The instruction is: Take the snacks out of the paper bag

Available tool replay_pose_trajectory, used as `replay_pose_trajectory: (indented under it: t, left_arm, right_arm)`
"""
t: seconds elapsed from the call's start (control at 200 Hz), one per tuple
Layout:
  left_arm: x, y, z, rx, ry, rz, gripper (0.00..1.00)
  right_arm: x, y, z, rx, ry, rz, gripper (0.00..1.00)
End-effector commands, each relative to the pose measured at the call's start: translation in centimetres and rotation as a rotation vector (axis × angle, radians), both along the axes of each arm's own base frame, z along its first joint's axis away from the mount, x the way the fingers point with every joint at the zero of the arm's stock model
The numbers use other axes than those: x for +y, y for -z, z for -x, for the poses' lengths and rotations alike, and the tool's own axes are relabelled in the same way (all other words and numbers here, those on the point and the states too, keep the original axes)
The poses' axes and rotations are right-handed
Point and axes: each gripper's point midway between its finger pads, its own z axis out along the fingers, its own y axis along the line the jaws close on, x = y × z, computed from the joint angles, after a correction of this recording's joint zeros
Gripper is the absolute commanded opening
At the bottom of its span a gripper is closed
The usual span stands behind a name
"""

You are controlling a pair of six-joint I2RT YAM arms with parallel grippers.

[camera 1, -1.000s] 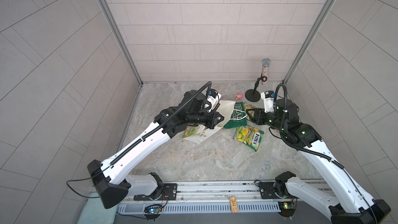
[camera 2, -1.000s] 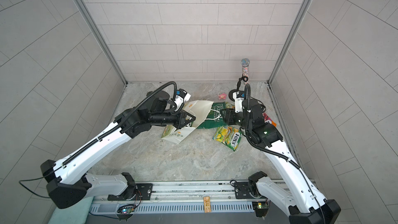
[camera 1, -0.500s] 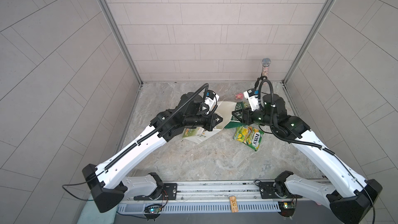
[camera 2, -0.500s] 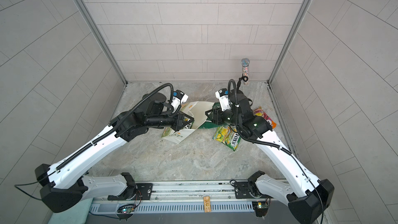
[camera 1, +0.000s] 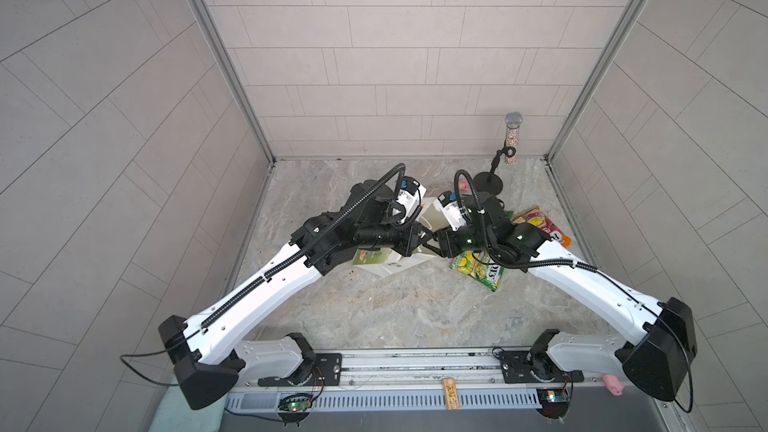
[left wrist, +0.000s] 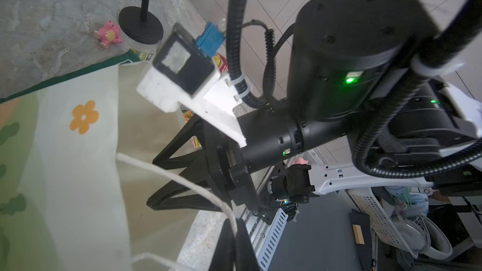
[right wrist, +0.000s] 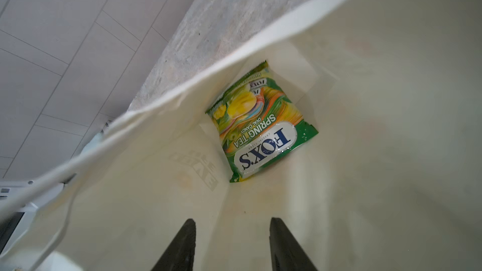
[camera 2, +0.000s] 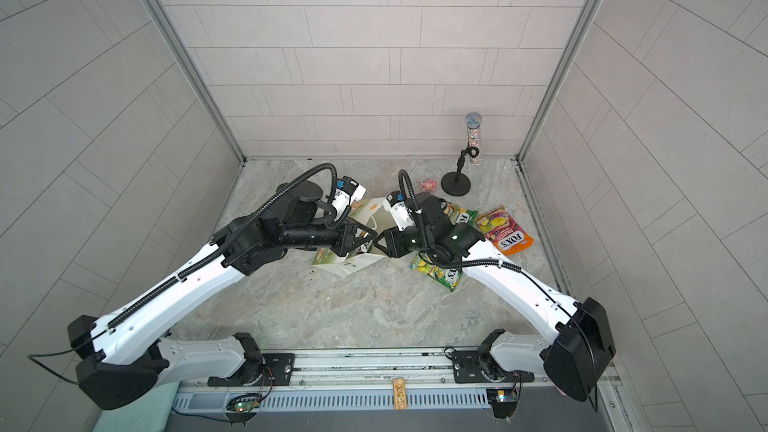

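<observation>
- Step in hand, as I read it: reaching into the paper bag (camera 2: 360, 218) for a snack that has not come out yet.
- The bag lies on its side on the bench (camera 2: 332, 317), with its mouth facing the right end effector (right wrist: 232, 246).
- The left end effector (left wrist: 233, 233) is pinched narrow on the white cord handle (left wrist: 169, 175), lifting the mouth open.
- The right end effector is just inside the mouth, its jaws parted to a middling width with nothing between them.
- A FOX'S packet (right wrist: 258, 123) lies flat at the far end of the bag, straight ahead of the right end effector and apart from its fingertips.
- A yellow-green packet (camera 2: 436, 272) and an orange-red packet (camera 2: 505, 230) already lie on the bench, behind the right end effector.
- Next move, by my judgement: go deeper along the bag's lower wall, straddle the packet's near edge, close, then draw back while the handle is held up.
</observation>
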Motion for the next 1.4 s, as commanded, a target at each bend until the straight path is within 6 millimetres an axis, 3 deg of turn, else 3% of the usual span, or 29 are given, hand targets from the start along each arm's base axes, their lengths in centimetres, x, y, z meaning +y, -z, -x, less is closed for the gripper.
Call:
replay_pose_trajectory:
  t: [0.0, 0.195, 0.42, 0.64, 0.816, 0.926, 0.956, 1.066, 1.201, 1.391]
  left_arm:
    - [0.7, -0.9, 1.3, -0.014, 0.019, 0.013, 0.0]
    - [2.0, -0.9, 1.4, -0.038, -0.038, 0.006, 0.0]
    - [2.1, -0.2, 2.3, -0.002, -0.026, 0.009, 0.0]
    - [2.0, 1.0, 2.3, 0.018, -0.037, -0.015, 0.0]
    - [2.3, 1.2, 0.8, 0.006, -0.122, -0.031, 0.0]
    - [2.6, 0.8, -0.4, -0.012, -0.193, -0.018, 0.0]
    - [2.7, 0.8, -0.7, -0.014, -0.215, -0.014, 0.0]
    - [3.1, 0.4, -2.0, -0.031, -0.292, 0.008, 0.0]
    - [3.0, -0.4, -2.7, -0.05, -0.328, 0.042, 0.0]
    - [2.3, -0.7, -2.5, -0.046, -0.298, 0.059, 0.0]
  right_arm:
    - [0.0, 1.5, 1.1, 0.023, -0.002, 0.005, 0.48]
    - [0.4, 4.8, 4.3, 0.076, -0.013, 0.009, 0.5]
    - [1.7, 6.5, 6.4, 0.072, 0.006, 0.011, 0.55]
    - [-1.3, 4.4, 6.0, -0.064, 0.093, 0.048, 0.57]
    - [-2.9, 2.9, 7.5, -0.123, 0.078, -0.014, 0.58]
    - [-2.3, 2.9, 8.9, -0.096, 0.013, -0.062, 0.56]
    - [-2.3, 4.1, 9.4, -0.069, -0.005, -0.058, 0.55]
    - [-1.2, 4.4, 10.4, -0.036, -0.059, -0.12, 0.51]
    - [-0.3, 4.7, 11.0, -0.02, -0.1, -0.158, 0.47]
    - [1.0, 7.1, 10.8, 0.032, -0.12, -0.122, 0.41]
